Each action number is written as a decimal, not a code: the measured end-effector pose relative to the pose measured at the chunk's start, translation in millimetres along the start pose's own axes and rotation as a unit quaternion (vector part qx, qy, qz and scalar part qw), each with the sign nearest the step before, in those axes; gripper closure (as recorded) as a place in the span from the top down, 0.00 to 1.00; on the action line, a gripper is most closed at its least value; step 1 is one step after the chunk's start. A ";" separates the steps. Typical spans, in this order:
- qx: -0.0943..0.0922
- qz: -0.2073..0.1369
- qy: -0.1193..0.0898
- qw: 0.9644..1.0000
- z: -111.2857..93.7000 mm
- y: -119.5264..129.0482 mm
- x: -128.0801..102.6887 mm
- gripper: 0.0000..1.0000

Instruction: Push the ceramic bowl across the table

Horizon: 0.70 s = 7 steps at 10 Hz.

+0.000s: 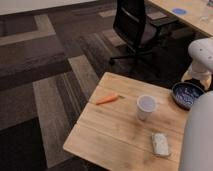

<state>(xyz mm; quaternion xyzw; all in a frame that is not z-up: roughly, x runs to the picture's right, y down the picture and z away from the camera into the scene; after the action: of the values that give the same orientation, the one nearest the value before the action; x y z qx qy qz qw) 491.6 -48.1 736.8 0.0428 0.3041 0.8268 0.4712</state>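
Round, shallow, dark blue glossy ceramic bowl (186,94) just below and in front of the claw (196,79), near the far right edge of the light tan planked wooden desk (115,135). Likely heavy, rigid, slick-glazed, chippable; best pushed low against the outer wall. Claw's opening: part open. Farther left: white paper cup (145,107), orange carrot (107,99).

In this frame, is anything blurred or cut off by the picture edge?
Camera view: soft throughout; the ceramic bowl sits sharp enough to read at the table edge, the hand above it is not hidden by the white arm, whose blurred bulk fills the lower right corner.
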 end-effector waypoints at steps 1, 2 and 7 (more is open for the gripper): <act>0.007 0.001 -0.007 1.000 -9.8 -3.3 -5.4 0.65; 0.011 0.000 -0.013 1.000 -21.6 -2.3 -6.2 0.65; -0.051 0.017 0.158 0.986 38.5 -2.1 130.6 0.65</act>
<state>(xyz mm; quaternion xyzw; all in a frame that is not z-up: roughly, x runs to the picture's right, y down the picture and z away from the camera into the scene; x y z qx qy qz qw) 434.8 75.7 738.7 -0.1074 0.3311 0.8457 0.4046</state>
